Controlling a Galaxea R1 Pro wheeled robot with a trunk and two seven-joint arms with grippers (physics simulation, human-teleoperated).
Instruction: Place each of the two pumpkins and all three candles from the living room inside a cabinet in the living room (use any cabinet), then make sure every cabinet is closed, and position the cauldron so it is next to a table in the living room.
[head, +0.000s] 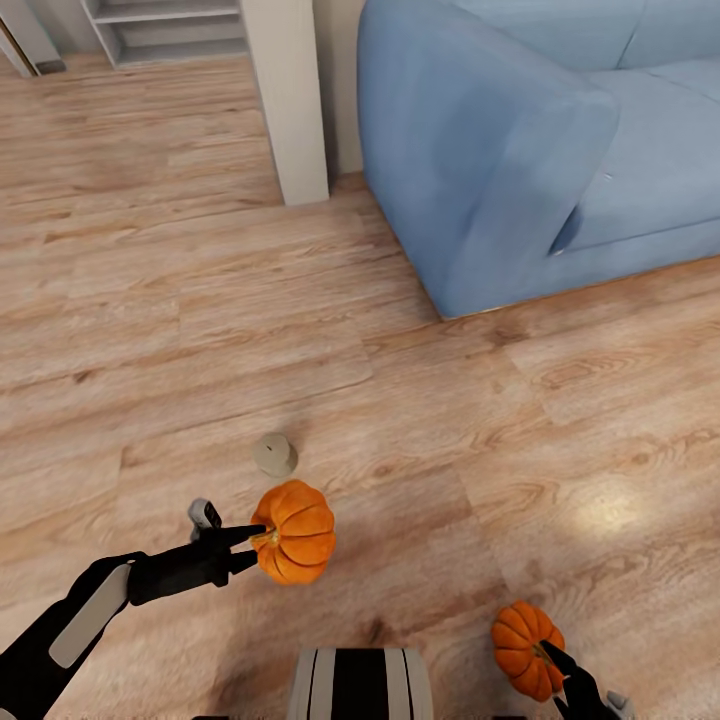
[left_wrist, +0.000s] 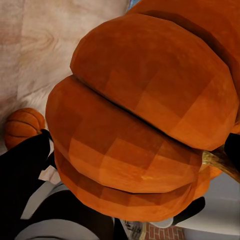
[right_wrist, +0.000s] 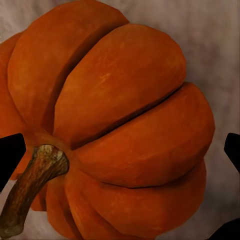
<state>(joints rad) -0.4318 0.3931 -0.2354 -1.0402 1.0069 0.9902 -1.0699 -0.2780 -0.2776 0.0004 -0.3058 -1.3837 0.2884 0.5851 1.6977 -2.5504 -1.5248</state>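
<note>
At about 5 o'clock, nearest to the robot, the right gripper (head: 556, 662) held one pumpkin (head: 525, 649) between its fingers. At 7 o'clock the left gripper (head: 252, 547) gripped the other pumpkin (head: 296, 532) from its side. Just behind it, a candle (head: 273, 454) stood on the wooden floor (head: 200, 330). Far at 1 o'clock was a blue sofa (head: 500, 150).

A light wood-plank floor (head: 150, 300) carries everything. A stubby pale candle (head: 273, 454) stands on its boards toward the near side, well apart from the blue sofa (head: 520, 150) that rests at the far right. A pale square post (head: 290, 100) rises from the floor just beside the sofa's left end.
</note>
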